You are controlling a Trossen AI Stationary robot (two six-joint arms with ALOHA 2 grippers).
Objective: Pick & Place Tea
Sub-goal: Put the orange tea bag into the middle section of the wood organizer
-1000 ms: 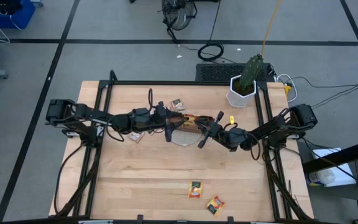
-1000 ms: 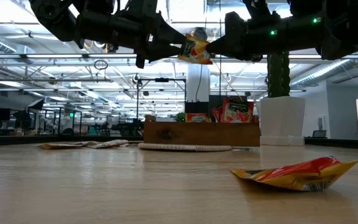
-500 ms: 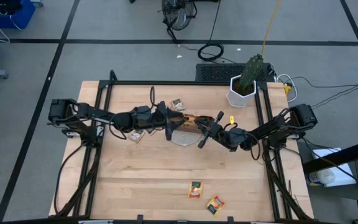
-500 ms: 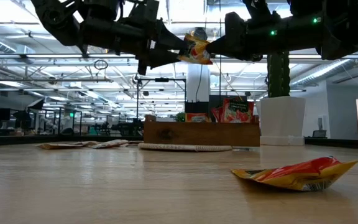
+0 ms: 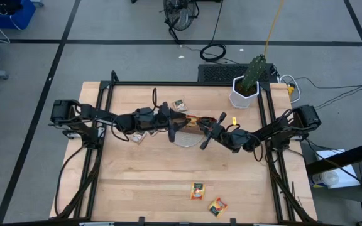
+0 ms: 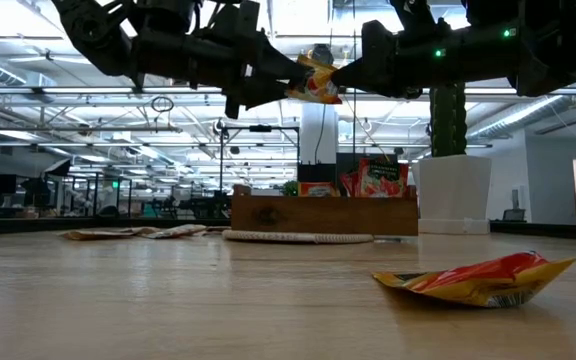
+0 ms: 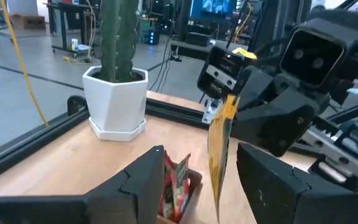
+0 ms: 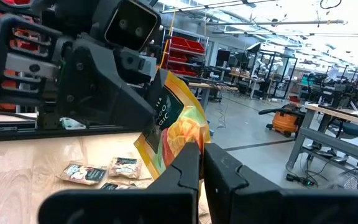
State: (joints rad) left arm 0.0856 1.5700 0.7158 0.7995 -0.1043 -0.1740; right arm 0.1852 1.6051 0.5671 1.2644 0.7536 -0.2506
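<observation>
Your right gripper (image 8: 201, 163) is clamped shut on an orange-yellow tea sachet (image 8: 176, 127), holding it up in the air over the middle of the table (image 5: 143, 182), above the wooden tray (image 6: 323, 214). Your left gripper (image 7: 194, 180) faces it from the other side with its fingers spread apart on either side of the same sachet, not pinching it as far as you can see in the left wrist view. Both arms reach in level from their side mounts and meet near the table's centre, well off the surface. Nearest you on the table, two more sachets (image 5: 197, 191) lie flat close to the front edge, one of them (image 6: 476, 278) crumpled just ahead of the low camera. Farther back, the tray stands with red sachets (image 6: 376, 178) upright in it, a few pale ones (image 8: 98, 172) lie on the wood beside the left arm, and a potted cactus (image 5: 249, 81) stands at the far right corner.
</observation>
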